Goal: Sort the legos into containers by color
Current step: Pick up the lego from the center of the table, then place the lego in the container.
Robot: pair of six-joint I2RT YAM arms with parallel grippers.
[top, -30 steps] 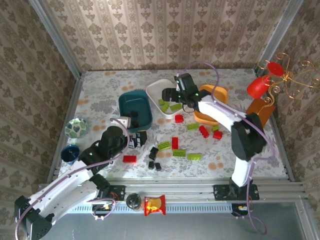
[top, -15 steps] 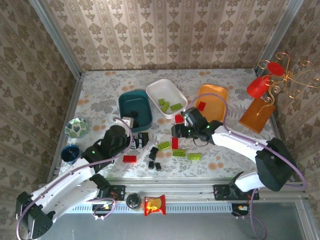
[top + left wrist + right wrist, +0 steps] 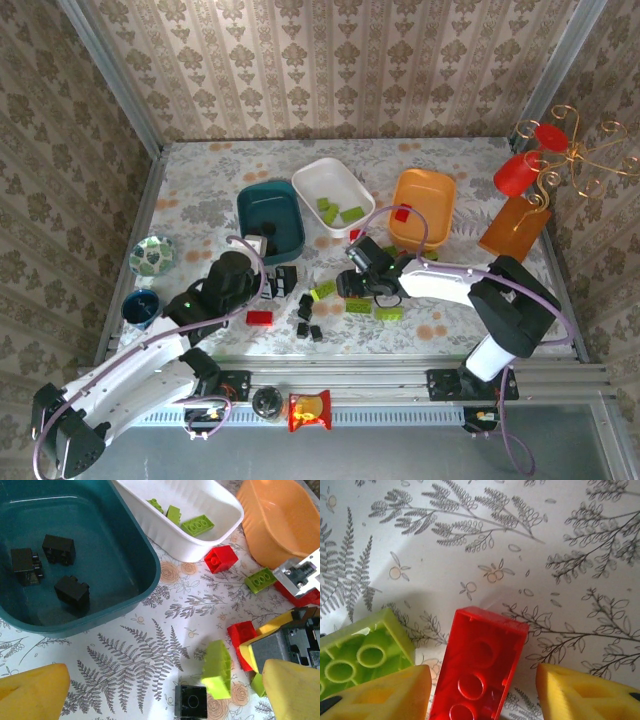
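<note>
**Top view.** Three tubs stand in a row at mid-table (image 3: pixel 200 190): teal tub (image 3: pixel 285 200), white tub (image 3: pixel 325 180), orange tub (image 3: pixel 425 195). Loose bricks are scattered in front of them, among them a red brick (image 3: pixel 259 317), a green brick (image 3: pixel 389 313) and a black brick (image 3: pixel 308 303). The left gripper (image 3: pixel 283 280) is held well up, just in front of the teal tub. The right gripper (image 3: pixel 352 283) is down among the loose bricks in front of the white tub.

**Left wrist view.** Three black pieces (image 3: pixel 72 591) lie in the teal tub and green pieces (image 3: pixel 197 525) in the white tub. A small red block (image 3: pixel 221 559) lies on the table between the white and orange tubs. The left yellow fingers (image 3: pixel 32 692) are spread wide and hold nothing. A black square block (image 3: pixel 191 701) lies on the table between them.

**Right wrist view.** An upturned red brick (image 3: pixel 480 670), hollow side up, lies on the table between the right yellow fingers (image 3: pixel 590 695). The fingers are apart. One is close against the brick and the other stands off with a gap, so it is not clamped. An upturned green brick (image 3: pixel 355 655) lies just beside the red one.
</note>
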